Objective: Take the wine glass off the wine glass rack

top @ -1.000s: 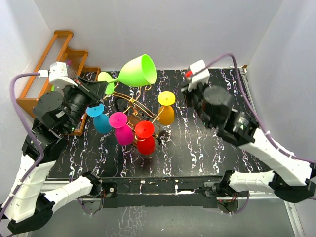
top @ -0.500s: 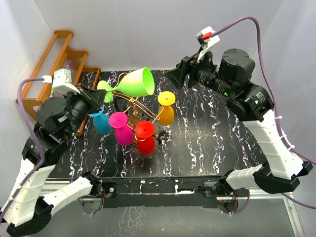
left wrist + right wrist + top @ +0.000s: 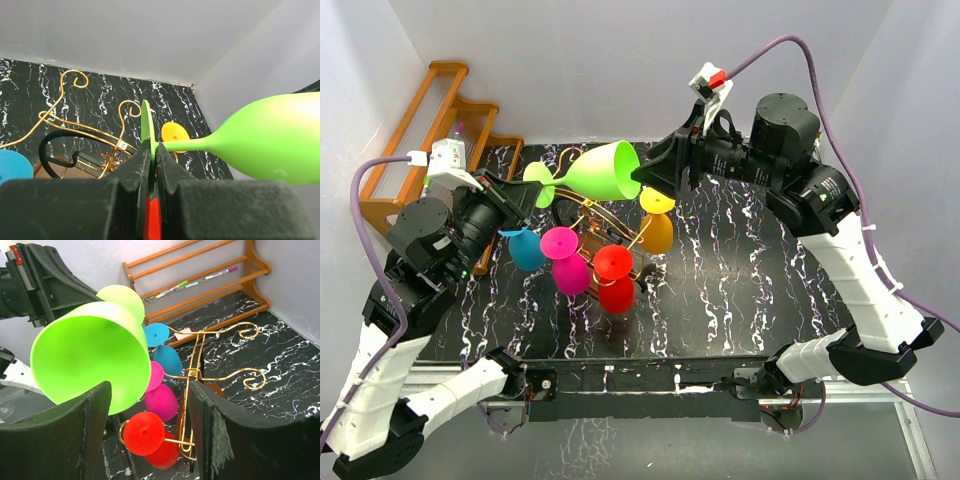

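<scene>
Wine glass [image 3: 605, 172] in lime green is up in the air right now, lying on its side above the back of the wine glass rack [image 3: 588, 212], stem level, mouth of the bowl facing the right arm. The left claw [image 3: 532, 185] has it: both jaws are pinched tight on the thin round foot, and from the left wrist view that foot sits edge-on between the black fingers [image 3: 135, 170], clear of the golden scrolls behind it. Over on the other side, the right claw [image 3: 642, 175] is spread wide and parked right at the rim of the bowl; from its own camera the two dark fingers [image 3: 75, 440] stand on either side of one edge of the green bowl's rim, and I cannot tell whether they touch it. Below, on the black marbled bench [image 3: 740, 290], the rack stands upright with four more glasses hanging from its wire arms, feet up: a blue glass [image 3: 527, 248] on the left, a pink glass [image 3: 568, 268] beside it, a red glass [image 3: 616, 290] nearest the arm bases and an orange glass [image 3: 658, 232] on the right. At the far left corner a wooden shelf [image 3: 430, 120] leans by the wall, with pens [image 3: 172, 289] lying on its steps.
</scene>
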